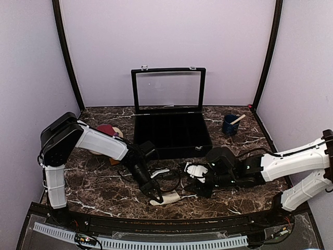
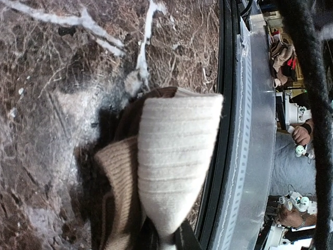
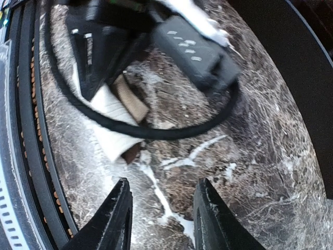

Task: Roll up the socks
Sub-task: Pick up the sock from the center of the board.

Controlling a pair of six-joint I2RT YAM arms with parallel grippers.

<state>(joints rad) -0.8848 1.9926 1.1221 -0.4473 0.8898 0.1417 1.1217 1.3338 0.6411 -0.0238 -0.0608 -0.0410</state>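
Observation:
The cream-beige sock with brown patches (image 1: 167,198) lies near the table's front edge. My left gripper (image 1: 155,196) is shut on one end of it. In the left wrist view the sock (image 2: 177,156) fans out from the pinching jaws of that gripper (image 2: 167,242), its ribbed beige cuff folded alongside. The maroon sock (image 1: 105,128) lies at the back left, partly hidden behind the left arm. My right gripper (image 1: 200,183) hovers open just right of the cream sock. In the right wrist view the right gripper (image 3: 164,205) holds nothing, and the sock (image 3: 108,125) lies ahead of it.
A black compartment box (image 1: 171,133) with its glass lid raised stands mid-table. A blue cup (image 1: 230,125) with a wooden stick is at the back right. A black cable loop (image 1: 169,179) hangs from the left wrist over the sock. The table's front rail (image 2: 250,156) is close.

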